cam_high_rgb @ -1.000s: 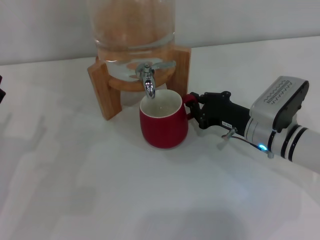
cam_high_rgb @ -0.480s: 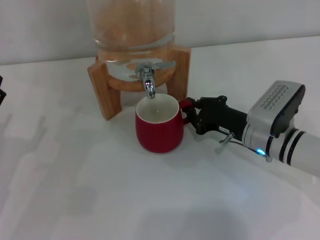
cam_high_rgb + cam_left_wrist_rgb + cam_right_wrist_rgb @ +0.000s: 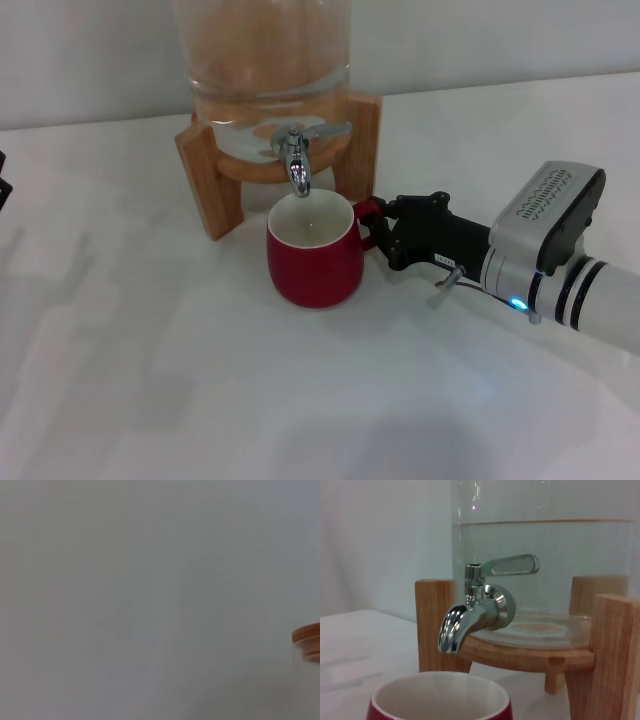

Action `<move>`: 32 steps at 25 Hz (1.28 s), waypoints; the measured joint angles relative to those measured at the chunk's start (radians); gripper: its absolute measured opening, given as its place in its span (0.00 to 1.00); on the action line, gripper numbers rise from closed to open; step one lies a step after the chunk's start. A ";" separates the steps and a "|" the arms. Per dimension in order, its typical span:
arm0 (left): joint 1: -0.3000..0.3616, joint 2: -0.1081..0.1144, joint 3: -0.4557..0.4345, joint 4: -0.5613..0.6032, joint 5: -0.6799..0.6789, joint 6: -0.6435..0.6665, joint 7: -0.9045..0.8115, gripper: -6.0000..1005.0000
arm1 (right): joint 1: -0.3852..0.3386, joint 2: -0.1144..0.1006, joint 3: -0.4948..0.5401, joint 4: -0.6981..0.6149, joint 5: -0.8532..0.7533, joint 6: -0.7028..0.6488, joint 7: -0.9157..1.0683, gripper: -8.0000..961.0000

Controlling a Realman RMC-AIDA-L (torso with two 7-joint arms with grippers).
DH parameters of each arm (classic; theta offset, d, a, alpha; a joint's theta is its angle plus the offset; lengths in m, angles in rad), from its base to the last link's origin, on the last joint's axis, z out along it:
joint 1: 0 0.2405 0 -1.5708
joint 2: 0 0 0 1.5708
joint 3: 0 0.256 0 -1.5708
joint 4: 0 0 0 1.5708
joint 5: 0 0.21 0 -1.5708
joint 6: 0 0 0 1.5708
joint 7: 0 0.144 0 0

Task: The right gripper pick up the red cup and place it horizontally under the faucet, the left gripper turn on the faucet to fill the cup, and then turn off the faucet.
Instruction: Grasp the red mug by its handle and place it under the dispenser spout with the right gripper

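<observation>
Red cup (image 3: 312, 262) upright on the surface (image 3: 150, 380), beneath the faucet (image 3: 296, 160); right end effector (image 3: 377, 228) pinches its handle (image 3: 367, 215). Left end effector out of view.

One red cup (image 3: 313, 262), one faucet (image 3: 297, 160)

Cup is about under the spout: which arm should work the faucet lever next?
Left, probably. The right gripper is shut on the handle of the squat dark-red ceramic cup under the chrome faucet; the left is free, off-frame.
</observation>
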 joint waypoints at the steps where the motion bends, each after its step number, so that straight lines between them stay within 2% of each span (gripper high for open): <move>1: 0.000 0.000 0.000 0.000 0.000 0.000 0.000 0.88 | 0.000 0.000 0.000 -0.001 0.000 0.000 0.000 0.14; 19: 0.003 0.000 0.013 0.004 0.003 0.003 0.000 0.88 | -0.003 0.000 0.009 -0.001 -0.025 0.017 0.000 0.23; 24: 0.002 0.000 0.013 0.005 0.003 0.003 0.000 0.88 | 0.002 0.001 0.011 -0.002 -0.023 0.031 0.000 0.29; 32: 0.002 0.000 0.014 0.006 0.003 0.003 0.000 0.88 | 0.005 0.002 0.013 -0.005 -0.018 0.041 0.002 0.30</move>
